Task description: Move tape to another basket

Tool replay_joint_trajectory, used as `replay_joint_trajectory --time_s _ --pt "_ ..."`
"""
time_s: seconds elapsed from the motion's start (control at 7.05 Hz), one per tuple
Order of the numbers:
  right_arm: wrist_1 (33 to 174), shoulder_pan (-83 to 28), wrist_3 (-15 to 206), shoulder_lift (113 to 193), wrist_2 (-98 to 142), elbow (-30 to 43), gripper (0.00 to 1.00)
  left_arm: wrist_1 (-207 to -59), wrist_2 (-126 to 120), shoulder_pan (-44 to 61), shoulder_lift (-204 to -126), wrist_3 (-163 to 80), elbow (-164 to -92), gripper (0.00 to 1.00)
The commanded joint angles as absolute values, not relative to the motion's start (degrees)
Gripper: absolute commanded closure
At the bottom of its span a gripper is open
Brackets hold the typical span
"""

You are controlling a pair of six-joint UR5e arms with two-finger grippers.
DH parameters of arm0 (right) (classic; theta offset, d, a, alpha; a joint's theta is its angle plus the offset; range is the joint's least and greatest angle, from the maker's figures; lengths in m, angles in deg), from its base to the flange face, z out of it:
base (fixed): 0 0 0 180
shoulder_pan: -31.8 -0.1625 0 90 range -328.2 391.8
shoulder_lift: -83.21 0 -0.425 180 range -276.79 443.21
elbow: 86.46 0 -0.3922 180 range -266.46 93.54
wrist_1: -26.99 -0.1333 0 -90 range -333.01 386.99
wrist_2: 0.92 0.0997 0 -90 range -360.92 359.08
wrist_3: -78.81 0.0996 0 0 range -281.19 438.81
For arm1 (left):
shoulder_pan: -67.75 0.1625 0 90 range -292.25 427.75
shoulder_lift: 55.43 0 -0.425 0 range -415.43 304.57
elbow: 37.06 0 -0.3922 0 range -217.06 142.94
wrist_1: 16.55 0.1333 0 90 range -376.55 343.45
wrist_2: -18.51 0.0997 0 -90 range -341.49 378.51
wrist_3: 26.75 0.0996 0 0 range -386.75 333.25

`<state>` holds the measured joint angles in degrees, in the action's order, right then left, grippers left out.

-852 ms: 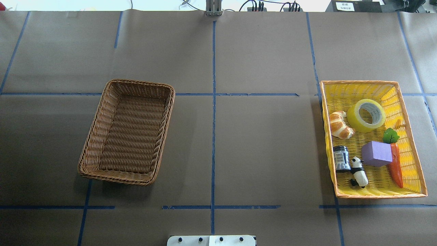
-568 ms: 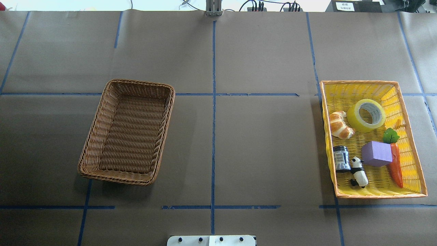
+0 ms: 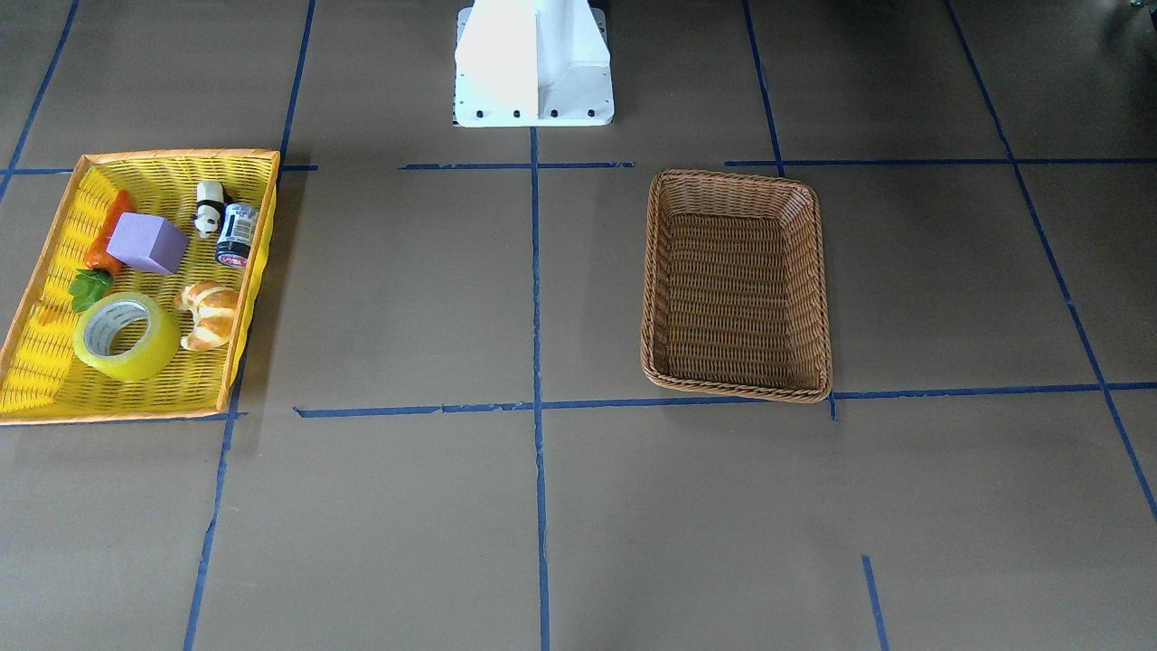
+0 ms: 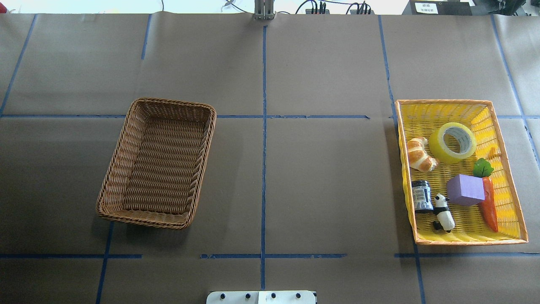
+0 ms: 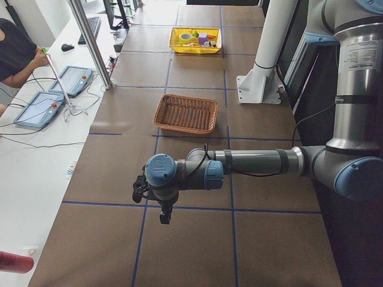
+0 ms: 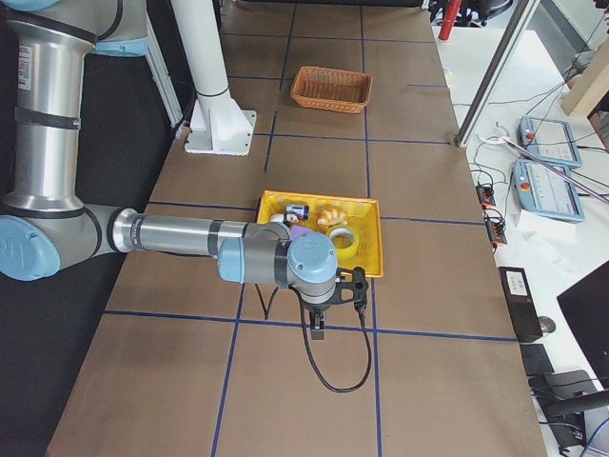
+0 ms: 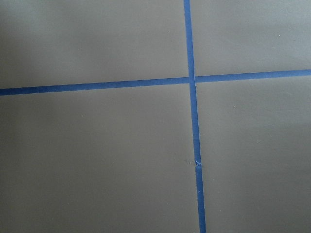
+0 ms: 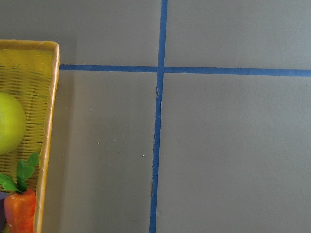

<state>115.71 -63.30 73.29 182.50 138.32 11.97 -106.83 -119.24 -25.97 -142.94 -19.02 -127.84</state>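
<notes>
Overhead exterior view: you have the wide roll of translucent yellow packing tape (image 4: 452, 142) lying in the far half of the bright yellow, orange-rimmed plastic woven basket (image 4: 443, 101), on the robot's right side of the table. The roll sits tilted with its core opening up, close against the tan croissant (image 4: 419, 154). A purple block (image 4: 465, 190) and an orange carrot toy (image 4: 489, 202) lie nearer the robot. The rectangular brown woven wicker basket (image 4: 162, 164) sits well apart on the left side, with nothing in it.

Neither arm shows in the overhead or front views. In the side views, the left gripper (image 5: 163, 214) hangs over bare table, well away from the brown basket. The right gripper (image 6: 318, 327) hangs near the yellow basket's outer rim. You cannot tell from these angles whether either gripper's fingers are spread or closed.

Judgement: no step of the move is done yet. The reach, grasp, lift, carry across and release all remain. The right arm looks better placed for the pick.
</notes>
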Motion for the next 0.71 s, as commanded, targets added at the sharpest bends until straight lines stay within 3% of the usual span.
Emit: replay_joint_trajectory --time_s 0.0,0.57 --pt "115.49 -63.30 73.36 182.44 138.30 11.98 0.00 -106.90 -119.21 -25.94 -142.97 -19.02 -127.85 0.00" --pt "115.66 -63.21 73.44 181.82 138.56 12.68 0.00 -106.90 -119.13 -25.94 -142.97 -18.85 -127.94 0.00"
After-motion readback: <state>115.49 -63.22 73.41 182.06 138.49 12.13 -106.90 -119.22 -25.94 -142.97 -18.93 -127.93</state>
